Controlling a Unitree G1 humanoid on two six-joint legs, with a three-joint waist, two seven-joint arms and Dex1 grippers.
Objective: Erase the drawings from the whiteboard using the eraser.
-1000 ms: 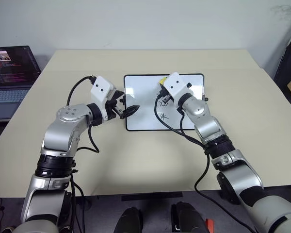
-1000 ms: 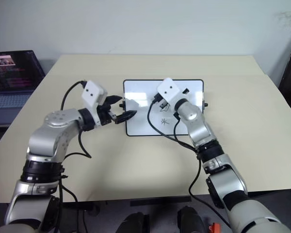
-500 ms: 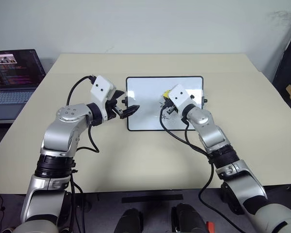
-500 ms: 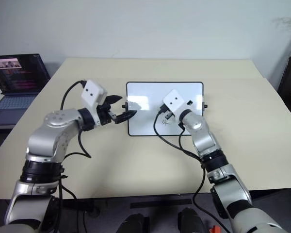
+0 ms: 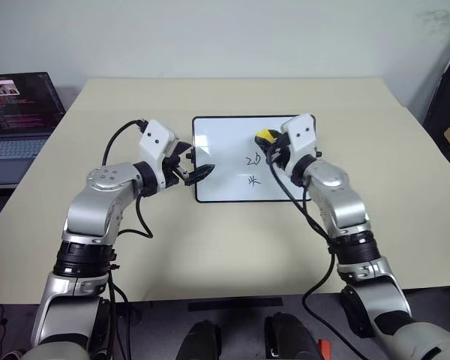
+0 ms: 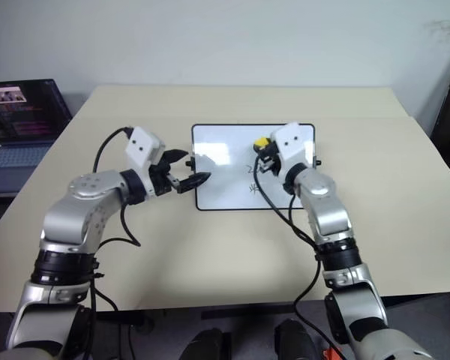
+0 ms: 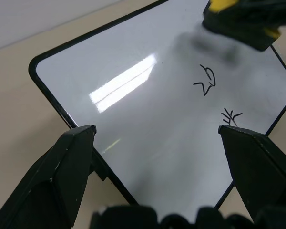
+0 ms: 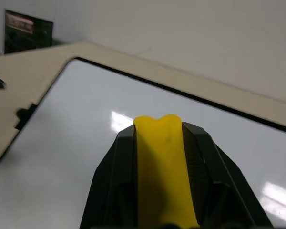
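From my head cameras, the whiteboard (image 5: 232,161) lies flat mid-table (image 5: 210,247) with a laptop (image 5: 15,112) off to my left; my right gripper (image 5: 268,144) is clamped on the yellow eraser (image 5: 264,136) over the board's upper right part, above the two drawings (image 5: 252,169) that show there, a "2b" above a star-like squiggle, while my left gripper (image 5: 202,171) rests at the board's left edge, its jaws apart. Along my left wrist, my two fingers (image 7: 62,176) stand wide across the board, the scribbles and the eraser beyond them. Along my right wrist, my black fingers (image 8: 114,186) pinch the yellow block from both sides above the glossy white surface.
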